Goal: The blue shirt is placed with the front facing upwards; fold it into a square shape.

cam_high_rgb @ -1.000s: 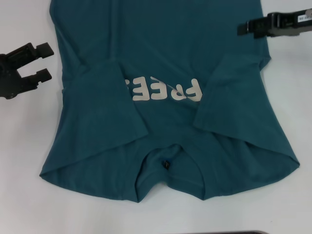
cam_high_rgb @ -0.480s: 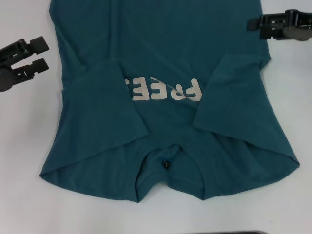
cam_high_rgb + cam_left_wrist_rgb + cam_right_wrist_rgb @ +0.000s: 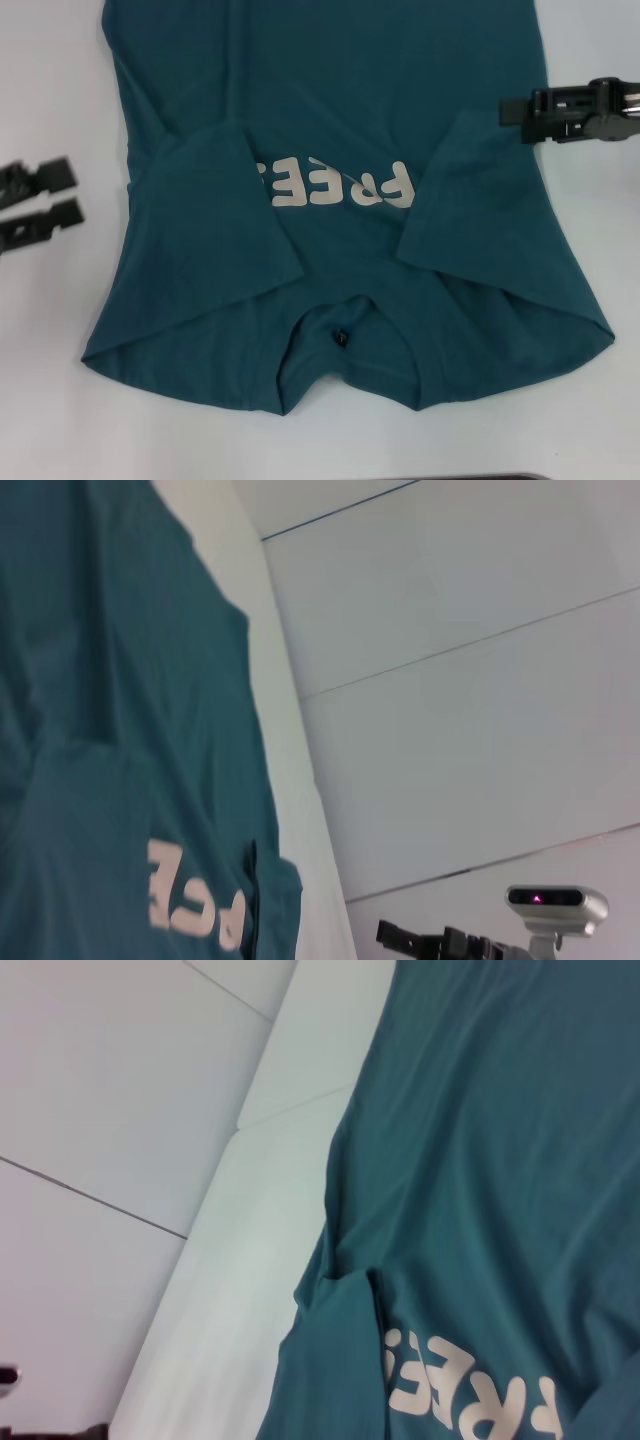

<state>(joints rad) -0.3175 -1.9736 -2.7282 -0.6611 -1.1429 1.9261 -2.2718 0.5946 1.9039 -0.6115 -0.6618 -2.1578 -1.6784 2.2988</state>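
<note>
Shirt [image 3: 340, 130], one only, lies flat on the white table [image 3: 50, 400], both sleeves folded inward over the chest letters. Two grippers hang clear: the left gripper [image 3: 55, 192], fingers apart, beside it; the right gripper [image 3: 510, 112] at its edge, fingers apart too.

Blue shirt [image 3: 330, 150] hem beyond frame
</note>
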